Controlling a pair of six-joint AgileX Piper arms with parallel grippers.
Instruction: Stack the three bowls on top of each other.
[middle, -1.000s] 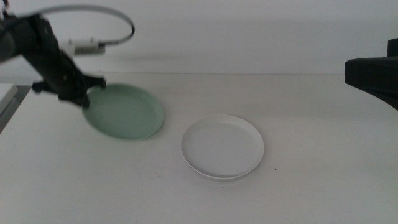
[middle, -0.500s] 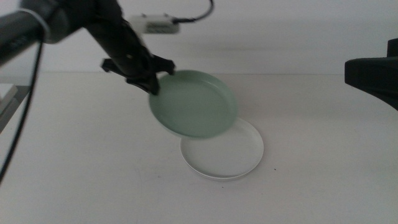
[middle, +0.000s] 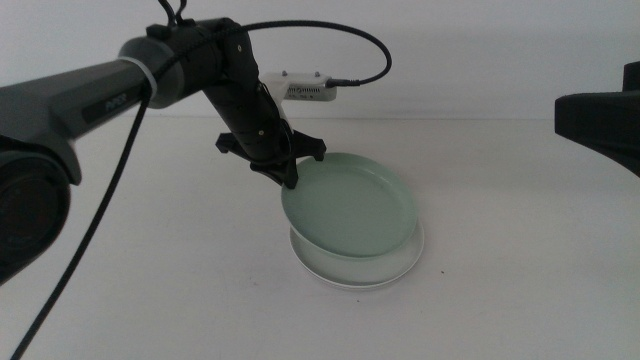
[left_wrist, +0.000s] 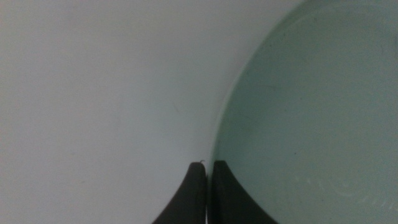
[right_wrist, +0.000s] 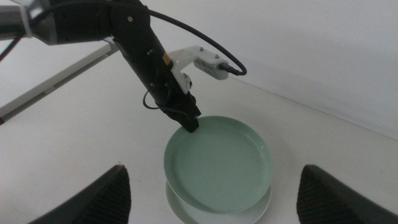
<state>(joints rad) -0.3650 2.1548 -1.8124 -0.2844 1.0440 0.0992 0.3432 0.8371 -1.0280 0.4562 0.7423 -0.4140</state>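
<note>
My left gripper (middle: 290, 178) is shut on the far-left rim of the mint green bowl (middle: 350, 205) and holds it, slightly tilted, directly over the white bowl (middle: 405, 262) in the middle of the table. Whether the two bowls touch I cannot tell. The left wrist view shows the jaws pinched on the green rim (left_wrist: 208, 165) and the green bowl (left_wrist: 311, 112). The right wrist view shows the green bowl (right_wrist: 217, 165) above the white bowl (right_wrist: 176, 205) and the left gripper (right_wrist: 191, 124). My right gripper (right_wrist: 214, 186) is open and empty, waiting at the right. The grey bowl is not in view.
The left arm (middle: 120, 85) reaches in from the left with a cable and a small white box (middle: 305, 88) behind it. The right arm (middle: 600, 125) is a dark shape at the right edge. The white table (middle: 150, 290) ends at a pale wall at the back.
The left gripper has carried the green bowl from the table's left to the right and lowered it over the white bowl. The right arm has not moved.
</note>
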